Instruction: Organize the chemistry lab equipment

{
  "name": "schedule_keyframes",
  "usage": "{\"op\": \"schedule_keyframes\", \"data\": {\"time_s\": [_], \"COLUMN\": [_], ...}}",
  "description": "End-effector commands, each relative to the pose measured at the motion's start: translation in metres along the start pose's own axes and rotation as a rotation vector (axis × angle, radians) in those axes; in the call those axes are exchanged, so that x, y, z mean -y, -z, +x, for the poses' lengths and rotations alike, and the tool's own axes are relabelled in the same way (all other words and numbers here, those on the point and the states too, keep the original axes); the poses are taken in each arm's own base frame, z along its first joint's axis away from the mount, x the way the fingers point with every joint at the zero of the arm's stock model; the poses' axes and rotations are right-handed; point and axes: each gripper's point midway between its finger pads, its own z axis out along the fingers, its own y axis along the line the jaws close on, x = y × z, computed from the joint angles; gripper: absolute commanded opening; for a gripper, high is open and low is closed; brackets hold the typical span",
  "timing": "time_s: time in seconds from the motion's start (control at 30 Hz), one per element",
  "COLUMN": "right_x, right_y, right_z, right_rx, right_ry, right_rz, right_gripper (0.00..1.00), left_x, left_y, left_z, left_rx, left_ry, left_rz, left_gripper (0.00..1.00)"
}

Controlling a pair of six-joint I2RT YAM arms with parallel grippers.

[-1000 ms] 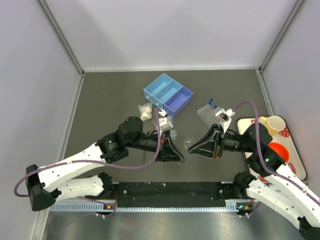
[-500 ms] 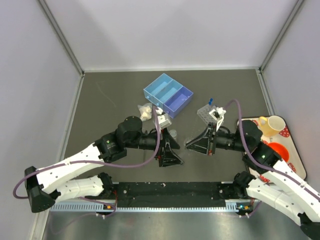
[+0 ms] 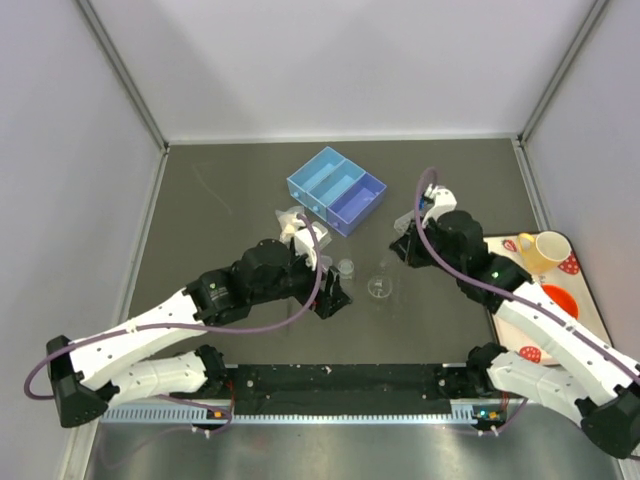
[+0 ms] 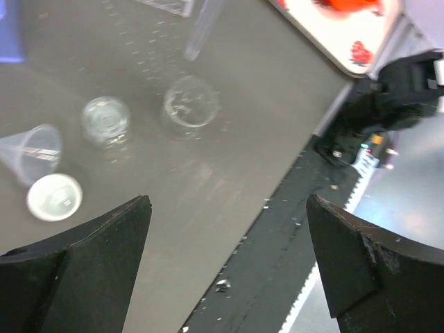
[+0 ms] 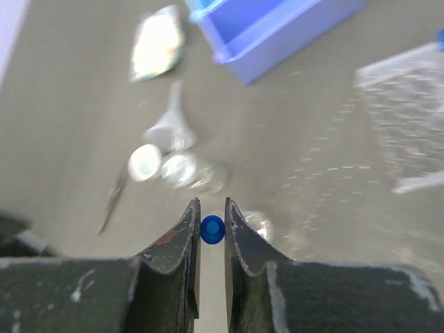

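Grey tabletop [image 3: 220, 200], left claw [image 4: 225, 208] wide, right claw [image 5: 211, 204] pinching blue-capped test tube [image 5: 212, 229]

The right claw [image 5: 211, 207] was pinched on a small blue cap [image 5: 212, 229], its two dark fingers close together with only the cap between them. Beyond it, on the grey surface [image 5: 69, 125], a clear funnel [image 5: 170, 125] lay on its side, with a white disc [image 5: 144, 163] and a little clear beaker [image 5: 182, 169] just beside its mouth. A thin stick [image 5: 111, 201] lay to the left. Farther off sat a blue tray [image 5: 277, 28] and a crumpled pale packet [image 5: 156, 43]. At the right was a blurred clear rack [image 5: 406, 104].
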Motion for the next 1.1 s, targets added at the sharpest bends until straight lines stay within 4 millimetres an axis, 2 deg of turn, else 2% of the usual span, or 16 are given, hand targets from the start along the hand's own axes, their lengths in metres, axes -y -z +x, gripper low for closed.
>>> {"op": "schedule_keyframes", "data": {"time_s": [0.0,0.07,0.23,0.5,0.7,1.07], "right_x": [0.074,0.095,0.150,0.183,0.203,0.215], "right_y": [-0.001,-0.004,0.003,-0.004,-0.025,-0.054], "right_z": [-0.049,-0.055,-0.065,-0.076,-0.074,-0.072], "right_rx": [0.171,0.195,0.272,0.288,0.276,0.247], "right_ry": [-0.086,-0.138,-0.213,-0.209,-0.238,-0.238], "right_rz": [0.334,0.404,0.636,0.781,0.822,0.824], "right_gripper": [0.00,0.00,0.00,0.00,0.00,0.00], "left_x": [-0.043,-0.053,-0.059,-0.056,-0.054,-0.058], "left_y": [0.008,0.007,0.003,-0.001,-0.005,-0.001], "left_z": [0.004,0.011,0.026,0.044,0.058,0.066], "left_rx": [0.058,0.053,0.036,0.009,-0.004,0.001], "left_ry": [-0.009,0.001,0.011,0.029,0.032,0.032], "left_rz": [-0.227,-0.271,-0.311,-0.310,-0.309,-0.322], "left_gripper": [0.99,0.99,0.99,0.99,0.99,0.99]}}
